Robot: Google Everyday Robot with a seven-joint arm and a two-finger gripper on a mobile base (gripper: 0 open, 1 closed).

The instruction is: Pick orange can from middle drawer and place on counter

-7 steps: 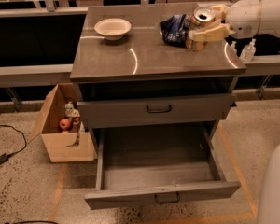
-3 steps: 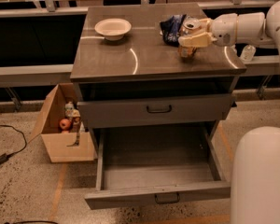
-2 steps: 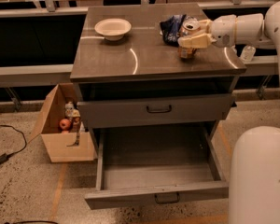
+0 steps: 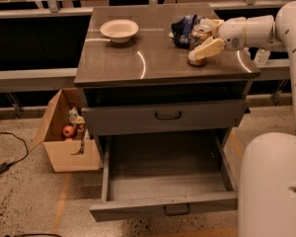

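The orange can (image 4: 199,35) stands upright on the right part of the counter (image 4: 138,58), just in front of a dark blue snack bag (image 4: 181,23). My gripper (image 4: 203,39) reaches in from the right and is open around the can, with one cream finger (image 4: 207,48) slanting across its front and the other behind it. The can's base rests on the counter top. Below, the middle drawer (image 4: 167,184) is pulled fully open and its flat grey floor is bare.
A white bowl (image 4: 119,29) sits at the counter's back left. The taller-fronted drawer (image 4: 167,115) above the open one is closed. A cardboard box (image 4: 64,147) with small items stands on the floor at the left. My white base (image 4: 271,181) fills the lower right.
The gripper has carried the can left and down onto the counter beside the snack bag. Over the last second it has hardly moved.
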